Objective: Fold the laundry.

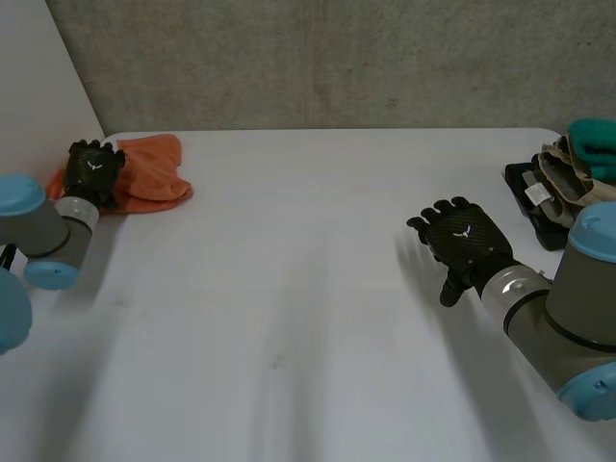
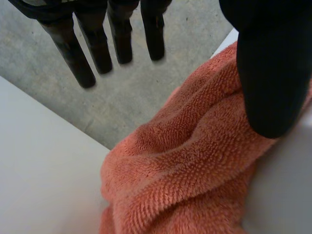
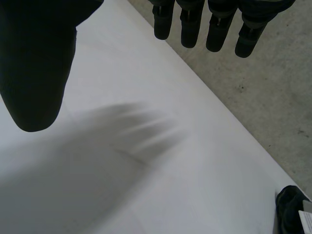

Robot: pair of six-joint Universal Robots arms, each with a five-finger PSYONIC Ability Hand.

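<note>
The orange towel (image 1: pixel 154 173) lay bunched at the far corner of the surface (image 1: pixel 308 289). The left hand (image 1: pixel 93 168) hung over it, fingers (image 2: pixel 119 39) straight. The right hand (image 1: pixel 467 241) was spread, holding nothing. A clumsy nudge might push the towel off the edge.

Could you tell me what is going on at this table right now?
A two-armed robot is set up to fold laundry. Its left hand, fingers straight, is over a bunched orange towel at the far left corner of the white table, without gripping it. The right hand is open above bare table. A pile of laundry, teal, beige and black, lies at the right edge.
</note>
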